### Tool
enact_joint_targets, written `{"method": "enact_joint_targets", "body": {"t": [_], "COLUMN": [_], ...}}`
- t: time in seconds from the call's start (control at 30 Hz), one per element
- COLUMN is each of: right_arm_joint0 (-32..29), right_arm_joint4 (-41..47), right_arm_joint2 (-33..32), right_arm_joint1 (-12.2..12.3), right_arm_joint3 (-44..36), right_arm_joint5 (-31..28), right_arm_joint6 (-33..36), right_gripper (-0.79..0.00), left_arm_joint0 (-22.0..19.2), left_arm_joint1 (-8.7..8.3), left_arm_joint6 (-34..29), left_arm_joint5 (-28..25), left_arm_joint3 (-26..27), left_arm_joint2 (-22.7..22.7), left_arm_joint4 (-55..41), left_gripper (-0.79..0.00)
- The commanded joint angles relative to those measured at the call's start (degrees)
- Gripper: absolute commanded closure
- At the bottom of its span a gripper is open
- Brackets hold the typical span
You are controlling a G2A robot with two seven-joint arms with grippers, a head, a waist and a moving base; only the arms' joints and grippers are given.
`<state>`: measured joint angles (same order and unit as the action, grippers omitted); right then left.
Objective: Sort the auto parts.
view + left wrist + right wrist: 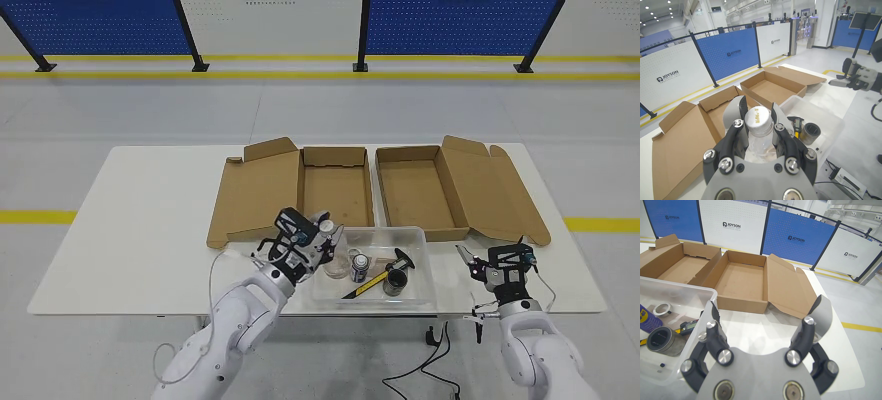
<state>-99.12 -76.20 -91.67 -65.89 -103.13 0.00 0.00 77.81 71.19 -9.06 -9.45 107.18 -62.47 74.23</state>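
Your left gripper (758, 105) is clamped on a clear bottle (757, 121) with a white cap.
You hold it over the left end of the see-through bin (425, 240), near a caliper (797, 123) and steel bearing (810, 132); open cardboard boxes (335, 195) stand behind. Your right gripper (765, 306) hangs spread wide, right of the bin.

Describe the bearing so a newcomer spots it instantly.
On the table, a clear bin sits before two boxes. The bearing lies at its end nearest the right claw, beside the caliper. Unlike the flat ring, it's a squat steel cylinder with a dark bore.
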Motion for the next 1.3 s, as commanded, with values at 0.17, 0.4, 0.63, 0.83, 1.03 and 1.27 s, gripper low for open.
{"method": "enact_joint_targets", "body": {"t": [0.17, 0.4, 0.63, 0.83, 1.03, 1.27], "right_arm_joint0": [0.00, 0.00, 0.00, 0.00, 0.00, 0.00], "right_arm_joint4": [0.00, 0.00, 0.00, 0.00, 0.00, 0.00], "right_arm_joint2": [0.00, 0.00, 0.00, 0.00, 0.00, 0.00], "right_arm_joint1": [0.00, 0.00, 0.00, 0.00, 0.00, 0.00], "right_arm_joint3": [0.00, 0.00, 0.00, 0.00, 0.00, 0.00], "right_arm_joint5": [0.00, 0.00, 0.00, 0.00, 0.00, 0.00], "right_arm_joint6": [0.00, 0.00, 0.00, 0.00, 0.00, 0.00], "right_gripper": [-0.785, -0.785, -0.785, -0.785, -0.785, -0.785], "left_arm_joint0": [1.16, 4.03, 5.22, 4.45, 2.49, -2.02], "left_arm_joint1": [-0.67, -1.60, -2.02, -2.01, -1.85, -1.22], "left_arm_joint6": [-7.25, -13.66, -15.39, -14.96, -13.88, -9.69], "left_arm_joint5": [-5.89, -12.40, -14.28, -13.93, -12.89, -9.81], "left_arm_joint3": [9.65, 16.04, 16.47, 15.59, 13.78, 8.82], "left_arm_joint2": [-3.55, -6.46, -6.73, -5.83, -4.91, -2.47], "left_arm_joint4": [-5.51, -9.68, -9.32, -9.16, -8.97, -5.53], "left_gripper": [0.000, 0.000, 0.000, 0.000, 0.000, 0.000]}}
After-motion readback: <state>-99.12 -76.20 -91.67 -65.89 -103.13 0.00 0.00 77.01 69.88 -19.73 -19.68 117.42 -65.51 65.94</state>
